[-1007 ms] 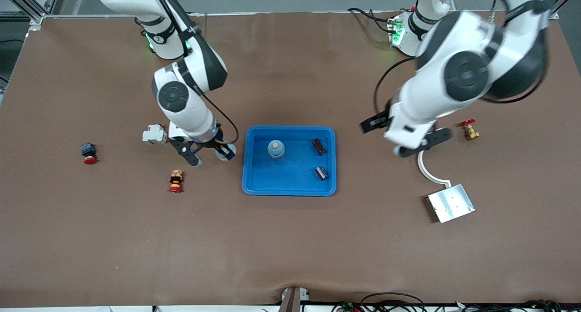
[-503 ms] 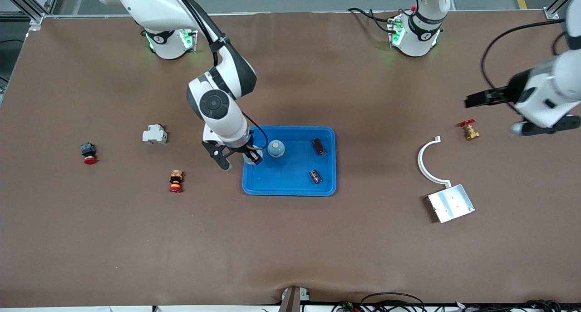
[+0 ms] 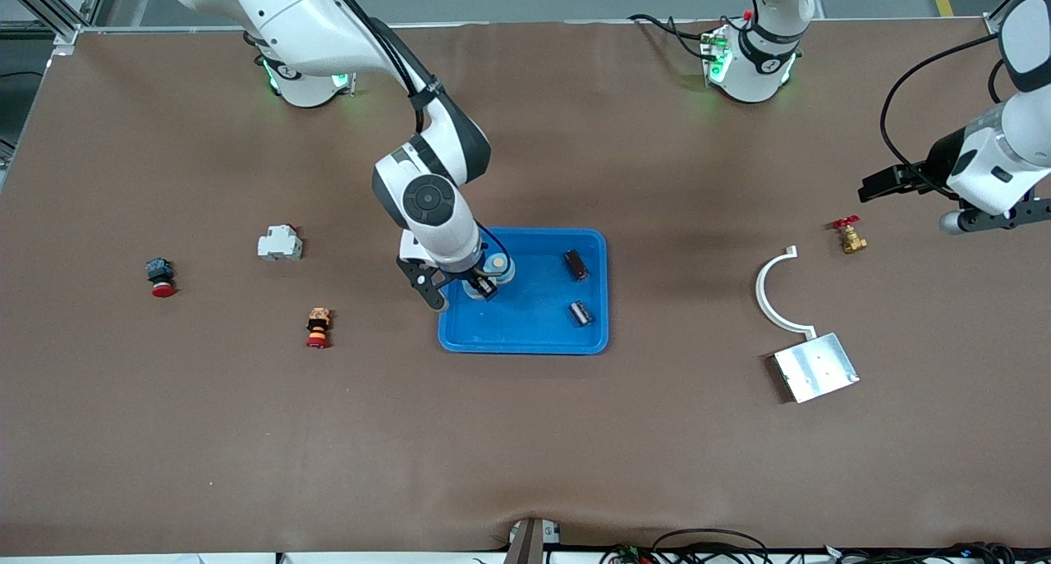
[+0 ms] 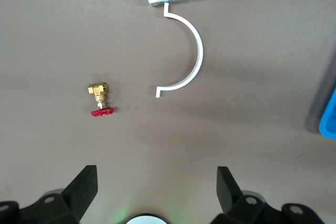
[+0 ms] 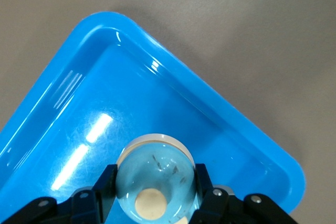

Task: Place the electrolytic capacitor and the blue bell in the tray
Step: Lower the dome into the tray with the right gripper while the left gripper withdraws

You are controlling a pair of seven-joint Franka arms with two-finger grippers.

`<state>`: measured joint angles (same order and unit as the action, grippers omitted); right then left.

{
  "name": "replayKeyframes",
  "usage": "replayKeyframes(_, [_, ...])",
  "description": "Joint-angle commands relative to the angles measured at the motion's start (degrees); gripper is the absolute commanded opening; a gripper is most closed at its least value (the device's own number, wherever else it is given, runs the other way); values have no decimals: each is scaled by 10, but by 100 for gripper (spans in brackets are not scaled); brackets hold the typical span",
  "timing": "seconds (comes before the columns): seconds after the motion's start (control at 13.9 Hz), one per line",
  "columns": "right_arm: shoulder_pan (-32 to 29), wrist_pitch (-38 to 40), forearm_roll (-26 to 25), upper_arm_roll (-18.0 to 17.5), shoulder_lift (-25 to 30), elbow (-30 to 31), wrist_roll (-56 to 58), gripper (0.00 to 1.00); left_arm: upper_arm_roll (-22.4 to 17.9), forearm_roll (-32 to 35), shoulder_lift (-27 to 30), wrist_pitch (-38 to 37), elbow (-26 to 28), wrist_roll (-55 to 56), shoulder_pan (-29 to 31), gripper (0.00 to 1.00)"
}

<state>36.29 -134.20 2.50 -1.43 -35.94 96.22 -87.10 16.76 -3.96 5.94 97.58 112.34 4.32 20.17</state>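
The bright blue tray (image 3: 525,344) lies mid-table. My right gripper (image 3: 480,288) hangs over the tray's end nearest the right arm, shut on a pale blue bell (image 5: 155,174) with a tan centre; its black fingers (image 5: 105,182) press on both sides of the dome, above the tray (image 5: 79,108). A second blue bell (image 3: 497,263) sits in the tray right beside that gripper. Two dark electrolytic capacitors (image 3: 576,264) (image 3: 580,313) lie in the tray toward the left arm's end. My left gripper (image 3: 989,217) (image 4: 156,192) is open and empty over the table near a brass valve.
A brass valve with a red handle (image 3: 847,236) (image 4: 100,98), a white curved bracket (image 3: 776,293) and a metal plate (image 3: 815,367) lie at the left arm's end. A white breaker (image 3: 279,242), a black and red button (image 3: 160,277) and an orange and red button (image 3: 317,327) lie at the right arm's end.
My right gripper has carried its bell from the table beside the tray to over the tray. My left arm has swung away from the tray toward its end of the table.
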Motion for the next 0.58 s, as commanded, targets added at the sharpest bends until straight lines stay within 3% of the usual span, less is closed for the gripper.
replayKeyframes(0.0, [12,7,-21,8,-31,-45,-32,0,-1,-5,5,11,3,-23,16,100])
replayKeyframes(0.22, [12,6,-21,8,-45,-63,-33,0,0,-5,-32,9,-55,-26,15,100])
replayKeyframes(0.5, [17,6,-23,8,-65,-89,-50,0,1,-10,-113,-32,-191,-23,14,100])
